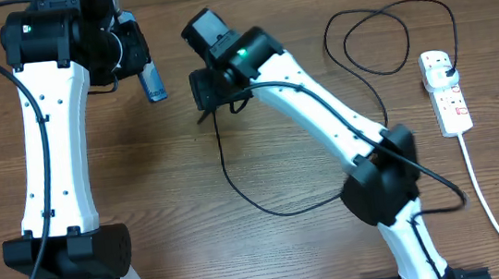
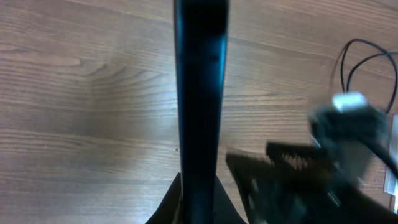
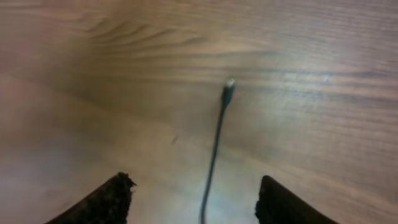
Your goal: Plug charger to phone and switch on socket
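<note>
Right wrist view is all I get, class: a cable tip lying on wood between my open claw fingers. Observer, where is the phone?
Observer: The left claw holds the phone above the table, over on the left arm's side.
Operator: Is the other end of the charger plugged in?
Observer: Yes. Its black plug sits in the socket at the table's right edge.
Operator: How is the phone turned?
Observer: The left wrist view shows it edge-on, a thin dark strip rising from between the claw's fingers.
</note>
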You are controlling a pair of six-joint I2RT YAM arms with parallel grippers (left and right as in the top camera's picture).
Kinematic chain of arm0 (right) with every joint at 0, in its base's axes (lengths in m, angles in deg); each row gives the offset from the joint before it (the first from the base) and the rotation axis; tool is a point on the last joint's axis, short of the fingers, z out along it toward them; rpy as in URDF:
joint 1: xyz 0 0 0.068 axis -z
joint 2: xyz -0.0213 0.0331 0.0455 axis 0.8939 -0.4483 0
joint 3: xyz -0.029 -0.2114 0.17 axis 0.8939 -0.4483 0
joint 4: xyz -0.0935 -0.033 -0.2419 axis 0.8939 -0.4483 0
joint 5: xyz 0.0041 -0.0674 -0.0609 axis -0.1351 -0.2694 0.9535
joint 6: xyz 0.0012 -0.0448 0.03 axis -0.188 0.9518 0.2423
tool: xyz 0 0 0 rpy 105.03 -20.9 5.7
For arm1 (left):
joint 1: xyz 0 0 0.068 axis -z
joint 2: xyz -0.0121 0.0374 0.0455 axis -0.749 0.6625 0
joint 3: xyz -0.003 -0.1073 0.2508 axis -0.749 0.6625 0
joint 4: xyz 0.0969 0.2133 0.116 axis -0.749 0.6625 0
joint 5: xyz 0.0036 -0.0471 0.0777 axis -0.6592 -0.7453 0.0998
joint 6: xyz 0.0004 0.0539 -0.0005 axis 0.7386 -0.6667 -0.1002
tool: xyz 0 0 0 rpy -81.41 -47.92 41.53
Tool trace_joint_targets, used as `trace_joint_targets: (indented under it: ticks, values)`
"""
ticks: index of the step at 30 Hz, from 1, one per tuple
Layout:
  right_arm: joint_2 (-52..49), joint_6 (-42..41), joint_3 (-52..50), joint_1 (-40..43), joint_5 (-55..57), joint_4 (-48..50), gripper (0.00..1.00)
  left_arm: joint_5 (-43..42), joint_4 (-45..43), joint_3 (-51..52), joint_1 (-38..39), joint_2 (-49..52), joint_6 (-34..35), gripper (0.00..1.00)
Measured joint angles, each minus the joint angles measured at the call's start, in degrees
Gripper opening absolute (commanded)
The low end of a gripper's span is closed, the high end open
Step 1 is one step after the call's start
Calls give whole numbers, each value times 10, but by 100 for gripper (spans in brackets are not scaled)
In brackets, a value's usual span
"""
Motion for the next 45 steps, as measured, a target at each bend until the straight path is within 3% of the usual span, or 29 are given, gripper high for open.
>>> trace_joint_targets:
  ticks: [14, 18, 27, 36, 39, 43, 45]
  values:
    - [-120, -15, 0, 0, 54, 63, 50, 3, 7, 0, 0, 0, 0, 4]
    - [-135, -15, 0, -1, 54, 68, 44, 3, 7, 0, 0, 0, 0, 4]
    - [-154, -16, 0, -13, 55, 70, 43, 3, 7, 0, 0, 0, 0, 4]
    - [-157, -21, 0, -38, 61, 67, 35, 3, 7, 0, 0, 0, 0, 4]
    - [-158, -23, 0, -36, 62, 60, 25, 3, 7, 0, 0, 0, 0, 4]
    - [-159, -28, 5, -33, 62, 33, 4, 3, 7, 0, 0, 0, 0, 4]
    - [-159, -30, 7, -31, 60, 21, 4, 3, 6, 0, 0, 0, 0, 4]
